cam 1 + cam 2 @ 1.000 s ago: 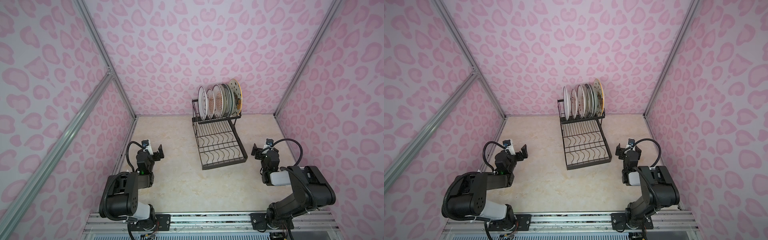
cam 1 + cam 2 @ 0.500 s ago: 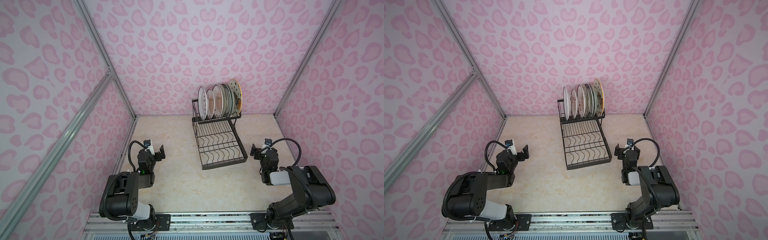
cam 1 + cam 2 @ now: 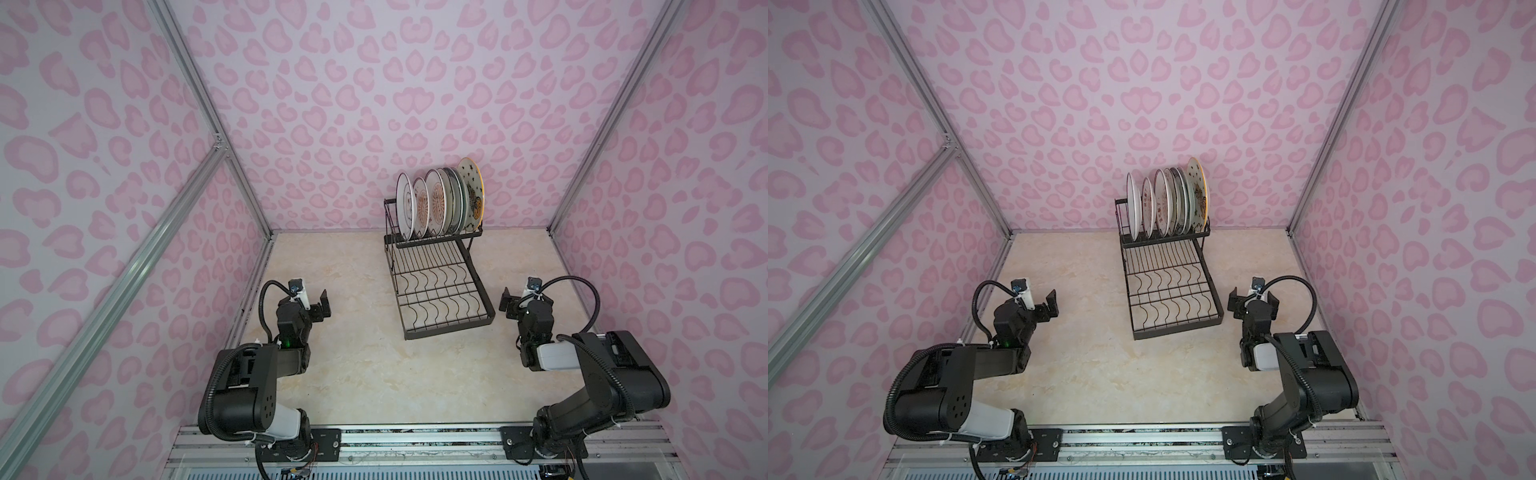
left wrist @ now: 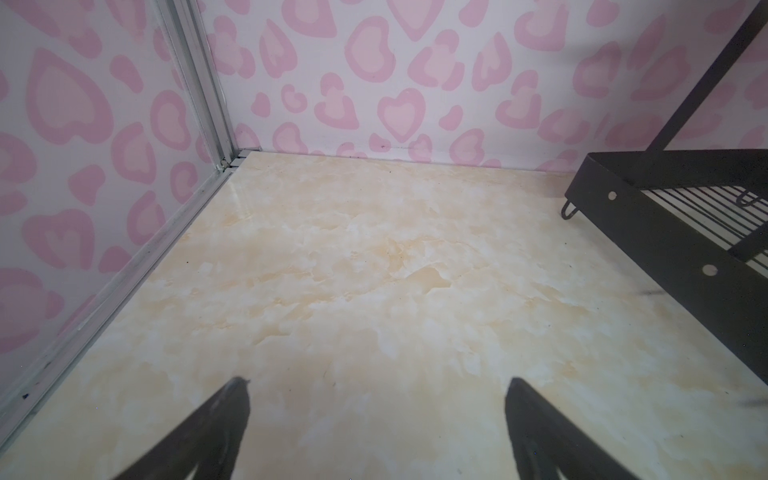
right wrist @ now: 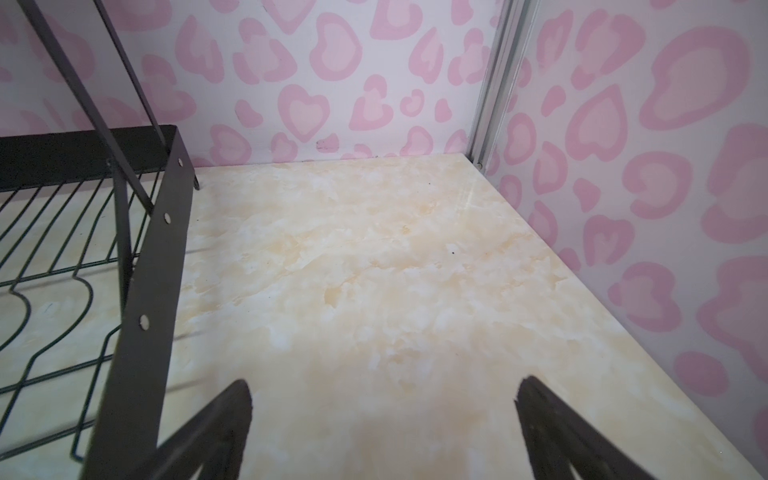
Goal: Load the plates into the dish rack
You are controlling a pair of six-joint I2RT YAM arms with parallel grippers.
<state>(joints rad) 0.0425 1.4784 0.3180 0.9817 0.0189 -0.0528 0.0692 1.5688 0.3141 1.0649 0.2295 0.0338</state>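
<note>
Barely anything differs from a second ago in both top views. The plates [image 3: 438,203] stand on edge in the raised basket of the dish rack [image 3: 451,328], by the back wall [image 3: 374,83]. The left gripper [image 3: 312,300] and right gripper [image 3: 524,300] flank the rack's lower tray, jaws spread wide and holding nothing.

Left wrist view: the left gripper [image 4: 376,380] hangs over the marble tabletop [image 4: 353,270], with the dish rack [image 4: 665,245] nearby.

Right wrist view: the right gripper [image 5: 384,381] is just beside the dish rack [image 5: 153,257], with nothing between its fingers.
</note>
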